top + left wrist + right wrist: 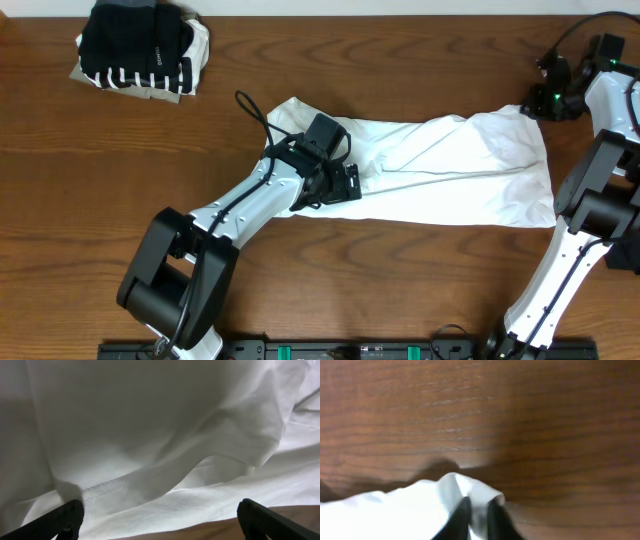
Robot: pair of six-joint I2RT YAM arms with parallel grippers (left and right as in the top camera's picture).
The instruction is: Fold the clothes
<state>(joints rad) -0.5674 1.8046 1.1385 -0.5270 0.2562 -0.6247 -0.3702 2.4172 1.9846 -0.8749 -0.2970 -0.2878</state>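
A large white T-shirt (450,165) lies crumpled across the middle of the wooden table. My left gripper (343,186) rests low over its left part, open wide. In the left wrist view its two black fingers (65,519) stand far apart, with white cloth (165,450) and a stitched hem spread between and ahead of them, not pinched. My right gripper (533,106) is at the shirt's far right corner. In the right wrist view its dark fingers (462,516) are shut on a raised fold of the white cloth (476,491).
A stack of other clothes (140,45), black, black-and-white striped and beige, sits at the table's far left corner. Bare wood (420,60) lies beyond the shirt. A black cable (255,110) loops from the left arm over the table.
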